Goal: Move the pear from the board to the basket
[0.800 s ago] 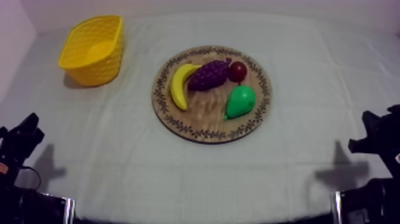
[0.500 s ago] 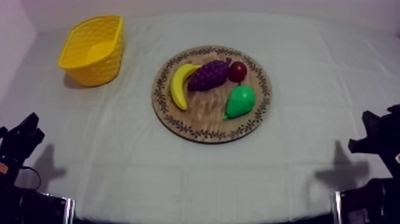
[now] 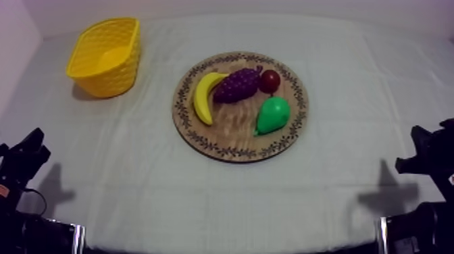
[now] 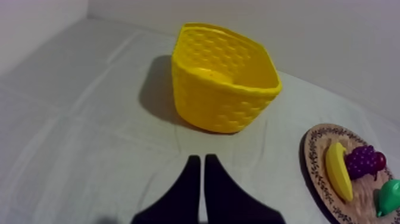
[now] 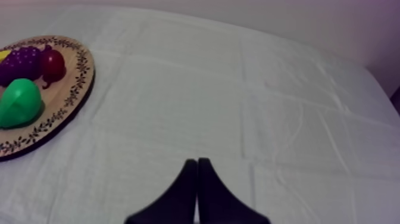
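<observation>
A green pear [image 3: 272,114] lies on the right half of the round wooden board [image 3: 203,138] in the middle of the table. The yellow basket [image 3: 105,55] stands hollow and upright at the far left. My left gripper [image 3: 28,150] rests low at the left edge, far from both. Its fingers [image 4: 199,179] lie together as a narrow wedge, pointing toward the basket [image 4: 223,77]. My right gripper [image 3: 424,152] rests low at the right edge, its fingers [image 5: 195,179] shut on nothing. The pear [image 5: 19,102] sits well off to that gripper's side on the board [image 5: 71,101].
On the board also lie a banana [image 3: 204,96], a bunch of purple grapes [image 3: 238,84] and a small red fruit [image 3: 270,80]. Grey-white cloth spreads between the board and both arms, with a wall close behind the basket.
</observation>
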You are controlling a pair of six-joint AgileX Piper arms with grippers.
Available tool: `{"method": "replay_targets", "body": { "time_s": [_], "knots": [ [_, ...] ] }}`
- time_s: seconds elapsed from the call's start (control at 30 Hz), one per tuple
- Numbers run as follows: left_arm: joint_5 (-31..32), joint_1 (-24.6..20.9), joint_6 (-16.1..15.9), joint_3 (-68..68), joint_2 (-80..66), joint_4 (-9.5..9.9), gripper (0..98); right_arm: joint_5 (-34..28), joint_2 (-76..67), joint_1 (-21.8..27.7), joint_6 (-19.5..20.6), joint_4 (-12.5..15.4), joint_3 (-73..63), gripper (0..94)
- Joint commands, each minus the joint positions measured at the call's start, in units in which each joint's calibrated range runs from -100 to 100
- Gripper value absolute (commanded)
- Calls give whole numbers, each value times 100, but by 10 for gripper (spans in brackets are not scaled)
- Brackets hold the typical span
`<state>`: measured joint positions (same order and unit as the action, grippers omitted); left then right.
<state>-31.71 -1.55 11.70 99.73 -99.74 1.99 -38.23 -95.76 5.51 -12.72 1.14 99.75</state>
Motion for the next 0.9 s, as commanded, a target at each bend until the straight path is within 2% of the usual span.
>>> {"method": "replay_targets", "body": {
  "time_s": [0.0,0.3,0.47,0.53,0.6,0.67,0.87],
  "knots": [
    [-6,-1,-1,5,0,3,1,1,1,0,0,0,3,3],
    [-95,-15,-82,-5,0,18,1,1,1,0,0,0,3,3],
    [34,-238,-157,0,0,61,5,1,1,0,0,0,3,3],
    [203,-291,-71,-15,0,185,14,1,1,0,0,0,3,3],
    [514,-316,176,-22,0,438,16,1,1,0,0,0,3,3],
    [780,-329,338,-56,0,608,16,1,1,0,0,0,3,3],
    [1295,-306,434,-264,434,754,9,1,1,0,0,0,3,3]
  ]
}}
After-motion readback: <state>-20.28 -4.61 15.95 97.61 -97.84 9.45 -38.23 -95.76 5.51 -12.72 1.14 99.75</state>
